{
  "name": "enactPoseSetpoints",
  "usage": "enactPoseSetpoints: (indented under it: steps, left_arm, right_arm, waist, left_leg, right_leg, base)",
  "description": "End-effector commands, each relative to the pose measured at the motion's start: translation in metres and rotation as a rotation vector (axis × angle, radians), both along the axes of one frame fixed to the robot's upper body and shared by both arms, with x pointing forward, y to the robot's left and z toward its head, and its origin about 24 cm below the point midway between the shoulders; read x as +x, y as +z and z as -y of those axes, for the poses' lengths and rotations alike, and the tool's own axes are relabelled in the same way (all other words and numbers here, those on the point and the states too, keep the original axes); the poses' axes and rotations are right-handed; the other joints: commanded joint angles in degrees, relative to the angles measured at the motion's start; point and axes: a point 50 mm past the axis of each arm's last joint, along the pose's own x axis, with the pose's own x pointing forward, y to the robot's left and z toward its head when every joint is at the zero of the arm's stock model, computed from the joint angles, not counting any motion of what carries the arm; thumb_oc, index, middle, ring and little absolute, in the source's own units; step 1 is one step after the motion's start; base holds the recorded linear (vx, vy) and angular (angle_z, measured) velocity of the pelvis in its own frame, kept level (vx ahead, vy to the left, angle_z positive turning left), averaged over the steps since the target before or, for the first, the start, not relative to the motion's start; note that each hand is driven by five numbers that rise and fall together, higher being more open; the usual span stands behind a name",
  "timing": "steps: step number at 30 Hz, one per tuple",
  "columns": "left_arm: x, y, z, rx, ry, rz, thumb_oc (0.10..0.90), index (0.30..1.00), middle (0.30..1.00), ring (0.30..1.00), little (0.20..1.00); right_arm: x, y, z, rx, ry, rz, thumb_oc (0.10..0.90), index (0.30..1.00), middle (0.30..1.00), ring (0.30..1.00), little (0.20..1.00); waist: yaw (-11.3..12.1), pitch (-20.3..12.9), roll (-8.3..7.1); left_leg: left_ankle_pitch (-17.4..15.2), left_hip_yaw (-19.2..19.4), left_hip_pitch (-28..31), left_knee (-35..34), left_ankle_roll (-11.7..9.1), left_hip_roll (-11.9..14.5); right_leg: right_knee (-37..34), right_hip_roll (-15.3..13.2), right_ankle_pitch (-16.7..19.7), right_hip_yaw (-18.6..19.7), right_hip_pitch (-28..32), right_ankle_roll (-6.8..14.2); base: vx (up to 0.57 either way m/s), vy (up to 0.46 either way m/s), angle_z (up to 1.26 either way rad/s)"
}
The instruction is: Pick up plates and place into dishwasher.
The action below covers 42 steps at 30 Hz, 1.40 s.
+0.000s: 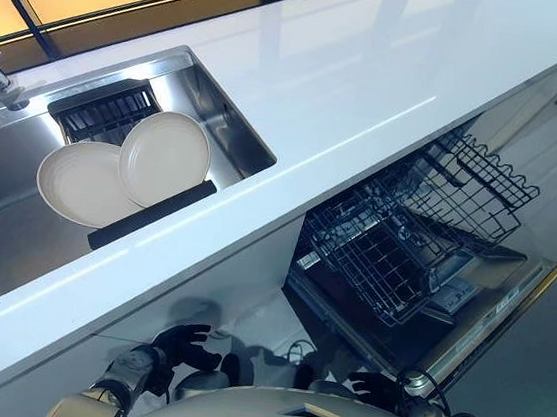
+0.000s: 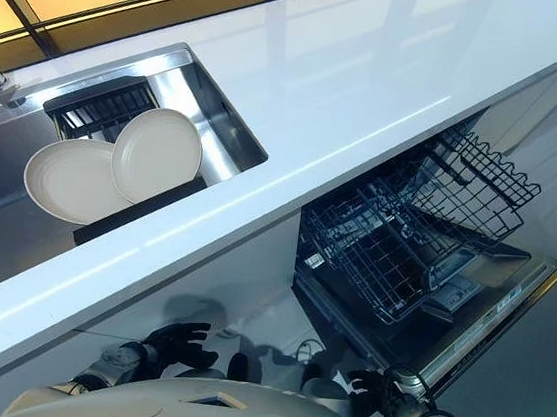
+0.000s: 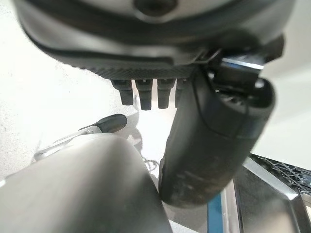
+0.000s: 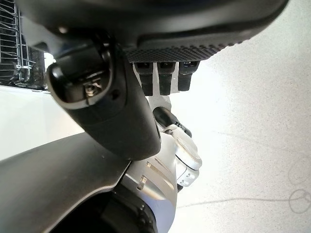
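A: Nothing loaded so far. Two plates (image 1: 127, 171) sit in the sink (image 1: 219, 111), propped overlapping on a dark drainer (image 1: 147, 216).

B: And the dishwasher (image 1: 422, 275) is open below the bench (image 1: 373, 88), its racks bare.

A: Left hand (image 1: 183, 344) hangs low, fingers relaxed, holding nothing. Right hand (image 2: 374, 386) too.

B: The plates look cream, round, faintly ribbed toward the rim. Whole job ahead, I'd say.
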Motion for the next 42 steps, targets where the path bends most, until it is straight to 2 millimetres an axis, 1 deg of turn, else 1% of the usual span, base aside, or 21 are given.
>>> enactPoseSetpoints:
  steps: [1, 9, 12, 16, 19, 21, 22, 25, 27, 28, 30, 32, 33, 34, 35, 36, 37, 38, 40, 41, 42]
  left_arm:
    - [0.0, -0.002, 0.01, -0.021, -0.102, -0.031, 0.8, 0.9, 0.9, 0.9, 0.9]
    - [0.001, -0.002, 0.01, -0.042, -0.064, -0.035, 0.8, 0.9, 0.9, 0.9, 0.9]
    - [0.004, 0.0, 0.012, -0.106, -0.04, -0.013, 0.8, 0.9, 0.9, 0.9, 0.9]
    - [0.023, 0.008, 0.023, -0.201, -0.026, 0.109, 0.8, 0.9, 0.9, 0.9, 0.9]
    - [0.04, 0.017, 0.031, -0.324, 0.018, 0.199, 0.8, 0.9, 0.9, 0.9, 0.9]
    - [0.051, 0.024, 0.039, -0.4, -0.006, 0.234, 0.8, 0.9, 0.9, 0.9, 0.9]
    - [0.054, 0.026, 0.043, -0.428, -0.038, 0.243, 0.8, 0.9, 0.9, 0.9, 0.9]
    - [0.072, 0.046, 0.067, -0.547, -0.282, 0.309, 0.8, 0.9, 0.9, 0.9, 0.9]
    - [0.078, 0.055, 0.077, -0.569, -0.408, 0.344, 0.8, 0.9, 0.9, 0.9, 0.9]
    - [0.086, 0.071, 0.09, -0.572, -0.6, 0.416, 0.8, 0.9, 0.9, 0.9, 0.9]
    - [0.095, 0.09, 0.101, -0.623, -0.737, 0.465, 0.8, 0.9, 0.9, 0.9, 0.9]
    - [0.109, 0.125, 0.116, -0.788, -0.836, 0.512, 0.8, 0.9, 0.9, 0.9, 0.9]
    - [0.114, 0.151, 0.128, -0.947, -0.879, 0.533, 0.8, 0.9, 0.9, 0.9, 0.9]
    - [0.115, 0.166, 0.133, -1.067, -0.896, 0.525, 0.8, 0.9, 0.9, 0.9, 0.9]
    - [0.112, 0.19, 0.148, -1.291, -0.904, 0.485, 0.8, 0.9, 0.9, 0.9, 0.9]
    - [0.109, 0.198, 0.154, -1.403, -0.903, 0.446, 0.8, 0.9, 0.9, 0.9, 0.9]
    - [0.102, 0.21, 0.164, -1.587, -0.875, 0.367, 0.8, 0.9, 0.9, 0.9, 0.9]
    - [0.088, 0.225, 0.183, -1.877, -0.829, 0.225, 0.8, 0.9, 0.9, 0.9, 0.9]
    - [0.073, 0.241, 0.2, -2.181, -0.772, 0.037, 0.8, 0.9, 0.9, 0.9, 0.9]
    - [0.068, 0.25, 0.209, -2.29, -0.739, -0.014, 0.8, 0.9, 0.9, 0.9, 0.9]
    - [0.066, 0.27, 0.215, -2.404, -0.696, -0.03, 0.8, 0.9, 0.9, 0.9, 0.9]
  right_arm:
    - [0.031, 0.005, -0.014, 0.053, 0.073, 0.092, 0.8, 0.9, 0.9, 0.9, 0.9]
    - [0.03, 0.004, -0.014, 0.05, 0.073, 0.09, 0.8, 0.9, 0.9, 0.9, 0.9]
    - [0.031, 0.005, -0.014, 0.049, 0.08, 0.087, 0.8, 0.9, 0.9, 0.9, 0.9]
    - [0.034, 0.005, -0.014, 0.047, 0.09, 0.083, 0.8, 0.9, 0.9, 0.9, 0.9]
    - [0.037, 0.007, -0.012, 0.046, 0.096, 0.091, 0.8, 0.9, 0.9, 0.9, 0.9]
    - [0.04, 0.008, -0.011, 0.045, 0.099, 0.096, 0.8, 0.9, 0.9, 0.9, 0.9]
    - [0.041, 0.008, -0.011, 0.044, 0.1, 0.098, 0.8, 0.9, 0.9, 0.9, 0.9]
    - [0.046, 0.011, -0.007, 0.035, 0.104, 0.11, 0.8, 0.9, 0.9, 0.9, 0.9]
    - [0.048, 0.013, -0.006, 0.03, 0.108, 0.114, 0.8, 0.9, 0.9, 0.9, 0.9]
    - [0.051, 0.014, -0.004, 0.022, 0.113, 0.121, 0.8, 0.9, 0.9, 0.9, 0.9]
    - [0.054, 0.016, -0.002, 0.014, 0.122, 0.127, 0.8, 0.9, 0.9, 0.9, 0.9]
    - [0.056, 0.017, 0.0, 0.005, 0.128, 0.133, 0.8, 0.9, 0.9, 0.9, 0.9]
    - [0.056, 0.017, 0.001, 0.002, 0.13, 0.134, 0.8, 0.9, 0.9, 0.9, 0.9]
    - [0.055, 0.017, 0.001, 0.001, 0.129, 0.136, 0.8, 0.9, 0.9, 0.9, 0.9]
    - [0.055, 0.017, 0.001, 0.0, 0.128, 0.136, 0.8, 0.9, 0.9, 0.9, 0.9]
    - [0.054, 0.016, 0.0, 0.0, 0.127, 0.136, 0.8, 0.9, 0.9, 0.9, 0.9]
    - [0.054, 0.015, -0.001, 0.002, 0.126, 0.135, 0.8, 0.9, 0.9, 0.9, 0.9]
    - [0.051, 0.013, -0.004, 0.008, 0.124, 0.129, 0.8, 0.9, 0.9, 0.9, 0.9]
    - [0.049, 0.011, -0.009, 0.015, 0.123, 0.124, 0.8, 0.9, 0.9, 0.9, 0.9]
    - [0.05, 0.01, -0.013, 0.02, 0.121, 0.122, 0.8, 0.9, 0.9, 0.9, 0.9]
    - [0.051, 0.009, -0.019, 0.028, 0.121, 0.123, 0.8, 0.9, 0.9, 0.9, 0.9]
  waist:
    - [0.9, -0.2, 0.71]
    - [0.9, -0.3, 0.81]
    - [0.9, -0.3, 0.89]
    - [0.9, -0.2, 0.98]
    - [0.9, 0.0, 1.18]
    - [1.0, 0.2, 1.33]
    - [1.1, 0.3, 1.37]
    - [1.1, 0.7, 1.82]
    - [1.1, 0.9, 2.1]
    - [1.0, 1.2, 2.47]
    - [0.8, 1.4, 2.8]
    - [0.7, 1.6, 3.18]
    - [0.7, 1.7, 3.32]
    - [0.7, 1.7, 3.39]
    - [0.8, 1.7, 3.43]
    - [0.8, 1.7, 3.43]
    - [0.9, 1.8, 3.4]
    - [1.0, 1.8, 3.11]
    - [1.2, 1.6, 2.72]
    - [1.2, 1.7, 2.44]
    - [1.4, 1.7, 2.02]
  left_leg:
    - [-6.6, 5.2, -1.8, 4.5, 0.2, -0.8]
    - [-6.5, 5.2, -1.9, 4.6, 0.2, -0.8]
    - [-6.5, 5.2, -1.8, 4.5, 0.2, -0.8]
    - [-6.5, 5.4, -1.8, 4.5, 0.1, -0.7]
    - [-6.3, 5.4, -1.9, 4.2, 0.0, -0.5]
    - [-6.1, 5.3, -2.1, 4.1, 0.0, -0.5]
    - [-6.1, 5.3, -2.1, 4.1, 0.0, -0.5]
    - [-5.8, 5.2, -2.3, 3.7, 0.1, -0.4]
    - [-5.6, 5.2, -2.3, 3.5, 0.1, -0.4]
    - [-5.5, 5.0, -2.5, 3.4, 0.1, -0.4]
    - [-5.4, 4.9, -2.5, 3.2, 0.3, -0.5]
    - [-5.3, 4.5, -2.5, 3.0, 0.5, -0.6]
    - [-5.3, 4.4, -2.4, 2.8, 0.6, -0.7]
    - [-5.3, 4.3, -2.3, 2.7, 0.7, -0.7]
    - [-5.3, 4.1, -2.2, 2.5, 0.9, -0.8]
    - [-5.4, 4.0, -2.0, 2.3, 0.9, -0.8]
    - [-5.5, 3.9, -1.7, 2.1, 1.0, -0.8]
    - [-5.8, 3.8, -1.2, 1.9, 0.9, -0.8]
    - [-6.2, 3.7, -0.9, 1.8, 0.8, -0.7]
    - [-6.4, 3.7, -0.8, 1.9, 0.7, -0.7]
    - [-6.6, 3.6, -0.7, 2.0, 0.6, -0.5]
  right_leg:
    - [7.1, 2.8, -7.3, -2.9, -3.9, -0.5]
    - [7.1, 2.8, -7.3, -2.8, -3.9, -0.4]
    - [7.2, 2.8, -7.2, -2.7, -4.0, -0.4]
    - [7.3, 2.8, -7.2, -2.8, -4.0, -0.2]
    - [7.3, 2.7, -7.1, -2.9, -4.2, -0.1]
    - [7.3, 2.7, -6.9, -3.0, -4.4, -0.1]
    - [7.3, 2.7, -6.9, -3.0, -4.5, 0.0]
    - [7.5, 2.7, -6.6, -3.0, -4.9, 0.0]
    - [7.5, 2.7, -6.6, -3.0, -5.1, 0.0]
    - [7.7, 2.6, -6.6, -2.9, -5.5, 0.1]
    - [7.8, 2.7, -6.6, -2.6, -5.7, 0.2]
    - [7.9, 2.7, -6.5, -2.4, -5.9, 0.1]
    - [7.8, 2.7, -6.5, -2.3, -5.8, 0.1]
    - [7.7, 2.7, -6.5, -2.2, -5.7, 0.1]
    - [7.6, 2.8, -6.5, -2.0, -5.6, 0.0]
    - [7.6, 2.9, -6.5, -1.9, -5.5, 0.0]
    - [7.5, 2.9, -6.5, -1.8, -5.2, 0.0]
    - [7.2, 3.1, -6.6, -1.7, -4.6, -0.1]
    - [7.1, 3.2, -6.8, -1.6, -4.3, -0.2]
    - [7.1, 3.2, -6.9, -1.7, -4.0, -0.3]
    - [7.1, 3.3, -7.1, -1.7, -3.9, -0.5]
  base:
    - [0.0, 0.0, 0.0]
    - [0.0, 0.0, 0.0]
    - [0.0, 0.0, 0.0]
    - [0.0, 0.0, 0.0]
    - [0.0, 0.0, 0.0]
    - [-0.02, -0.002, 0.0]
    - [-0.03, -0.001, 0.0]
    - [-0.04, 0.013, 0.0]
    - [-0.04, 0.027, 0.0]
    - [-0.04, 0.037, -0.02]
    - [-0.04, 0.041, -0.02]
    - [-0.03, 0.034, -0.01]
    - [0.0, 0.0, 0.0]
    - [0.0, 0.0, 0.0]
    - [0.01, -0.006, 0.03]
    - [0.02, -0.01, 0.04]
    - [0.03, -0.019, 0.04]
    - [0.04, -0.033, 0.03]
    - [0.05, -0.062, 0.03]
    - [0.05, -0.085, 0.04]
    - [0.03, -0.063, 0.03]
